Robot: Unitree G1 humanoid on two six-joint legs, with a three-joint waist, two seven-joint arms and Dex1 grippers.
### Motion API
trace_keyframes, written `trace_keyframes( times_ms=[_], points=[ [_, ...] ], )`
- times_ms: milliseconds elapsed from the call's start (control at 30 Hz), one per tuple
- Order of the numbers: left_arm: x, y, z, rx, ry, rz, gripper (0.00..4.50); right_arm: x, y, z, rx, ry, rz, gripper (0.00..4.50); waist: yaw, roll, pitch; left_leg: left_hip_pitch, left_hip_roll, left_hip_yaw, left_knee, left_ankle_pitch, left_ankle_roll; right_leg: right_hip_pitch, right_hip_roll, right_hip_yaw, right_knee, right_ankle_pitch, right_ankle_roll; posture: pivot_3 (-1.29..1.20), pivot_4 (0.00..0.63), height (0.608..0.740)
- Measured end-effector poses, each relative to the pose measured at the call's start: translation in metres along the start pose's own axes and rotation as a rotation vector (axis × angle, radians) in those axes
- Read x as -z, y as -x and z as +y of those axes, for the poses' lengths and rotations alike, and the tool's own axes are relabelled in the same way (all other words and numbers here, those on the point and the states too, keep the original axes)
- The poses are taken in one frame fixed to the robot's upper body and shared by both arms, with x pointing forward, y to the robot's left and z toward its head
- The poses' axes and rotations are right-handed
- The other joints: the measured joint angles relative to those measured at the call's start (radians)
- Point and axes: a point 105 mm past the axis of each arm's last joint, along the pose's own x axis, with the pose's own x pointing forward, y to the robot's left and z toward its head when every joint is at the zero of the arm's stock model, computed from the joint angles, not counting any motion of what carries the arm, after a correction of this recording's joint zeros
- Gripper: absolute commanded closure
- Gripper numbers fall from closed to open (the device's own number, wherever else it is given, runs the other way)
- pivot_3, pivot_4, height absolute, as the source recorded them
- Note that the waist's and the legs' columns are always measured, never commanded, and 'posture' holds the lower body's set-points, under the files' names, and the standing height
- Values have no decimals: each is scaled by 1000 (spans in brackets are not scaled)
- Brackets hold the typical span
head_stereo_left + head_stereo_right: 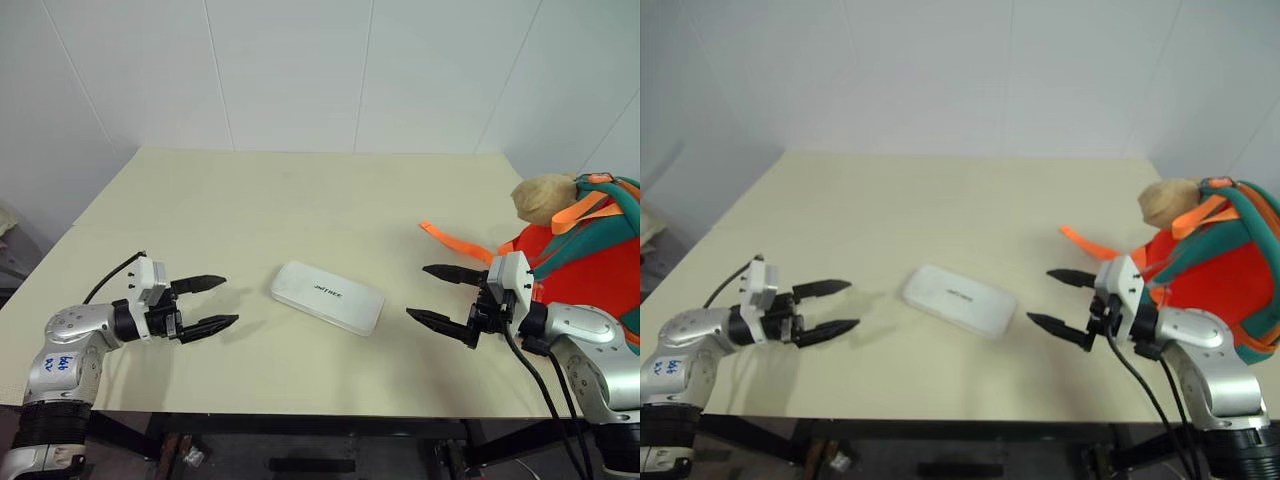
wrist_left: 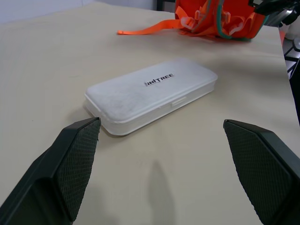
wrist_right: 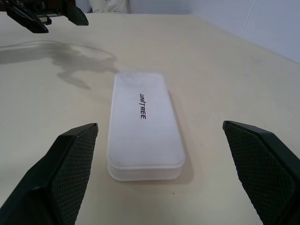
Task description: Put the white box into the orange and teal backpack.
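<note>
- The flat white rectangular plastic box with rounded corners (image 1: 327,296) lies flat near the middle of the pale cream surface (image 1: 250,200), towards its near edge.
- Its long axis runs diagonally, from far-left to near-right; small dark lettering sits on its lid.
- The left gripper (image 1: 216,303) hangs to the left of the box, apart from it, jaws spread wide and empty, aimed at its left end.
- The right gripper (image 1: 436,294) hangs to the right, also apart, jaws wide and empty, facing the box's right end.
- The bright orange fabric backpack with teal trim (image 1: 585,255) sits at the right edge, behind the right gripper.
- A tan fuzzy plush toy (image 1: 543,198) is at its far side, and an orange webbing strap (image 1: 455,243) trails leftwards.
- Bare surface lies between box and backpack.
</note>
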Motion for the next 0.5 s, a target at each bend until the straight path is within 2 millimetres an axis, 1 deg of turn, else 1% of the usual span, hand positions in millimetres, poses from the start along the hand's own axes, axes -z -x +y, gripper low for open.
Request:
trace_keyframes(
  times_ms=[100,200,300,333,367,400,433,500],
  points=[
    [-3,1,0,-10,-15,-3,6,-1,-2,-4,-5,-1,1,0,0,0,0,0,0,0,0,0,0,0,0,0,0,0,0,0,150,740],
    [-6,-2,-1,-15,-46,-18,6,-10,-9,-11,4,1,-17,0,-4,0,0,0,0,0,0,0,0,0,0,0,0,0,0,0,150,740],
    [-5,-2,-3,-18,-41,-15,6,-12,-12,-8,-14,-21,-13,0,-2,0,0,0,0,0,0,0,0,0,0,0,0,0,0,0,150,740],
    [-4,-2,-3,-18,-39,-13,0,-11,-13,-6,-19,-31,-4,179,-1,0,0,0,0,0,0,0,0,0,0,0,0,0,0,0,150,740],
    [-3,-1,-2,-18,-37,-12,194,-10,-14,-3,-24,-36,2,409,-1,0,0,0,0,0,0,0,0,0,0,0,0,0,0,0,150,740],
    [-3,0,-2,-19,-36,-10,421,-7,-14,0,-28,-43,13,622,0,0,0,0,0,0,0,-1,0,0,0,0,0,0,0,0,150,740],
    [-3,2,-1,-24,-35,-7,638,-6,-15,3,-32,-44,19,972,0,0,0,0,0,0,0,-1,1,0,0,0,-1,0,0,0,150,740],
    [-4,8,0,-29,-38,3,1262,-1,-15,8,-37,-48,35,1687,0,0,0,0,0,0,0,-1,1,0,0,0,-1,0,0,0,150,740]
  ],
)
